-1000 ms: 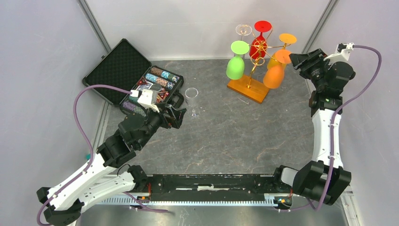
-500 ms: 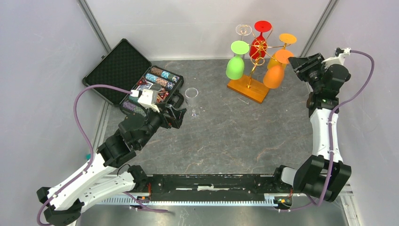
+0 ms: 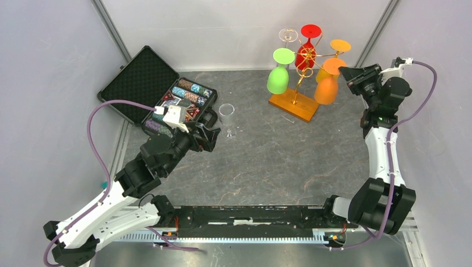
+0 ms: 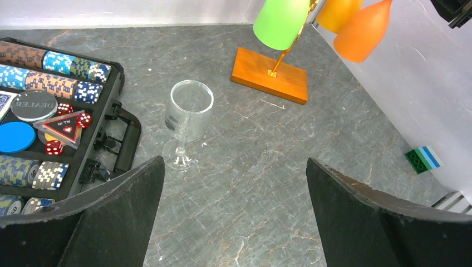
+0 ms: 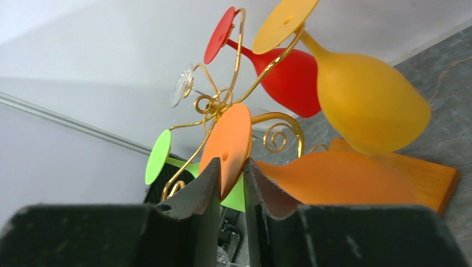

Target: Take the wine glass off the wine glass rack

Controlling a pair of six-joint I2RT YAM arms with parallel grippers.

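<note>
The wine glass rack [image 3: 304,55] is gold wire on an orange-brown wooden base [image 3: 293,105] at the back right; it also shows in the right wrist view [image 5: 214,103]. An orange wine glass [image 3: 325,89] hangs upside down on its right side. My right gripper [image 3: 346,74] is closing on that glass's round foot [image 5: 228,142], with a finger on each side of it. My left gripper [image 4: 234,161] is open and empty, well above the table. A clear wine glass [image 4: 186,119] stands upright just ahead of it.
Green [image 3: 278,78], red [image 3: 306,53] and yellow [image 5: 367,105] glasses and a clear one [image 3: 288,36] also hang on the rack. An open poker chip case [image 3: 178,100] lies at the left. A small green and blue brick [image 4: 423,158] lies by the right wall.
My right gripper has moved left towards the rack and its wrist has turned. The orange glass has shifted slightly. The left arm has not moved.
</note>
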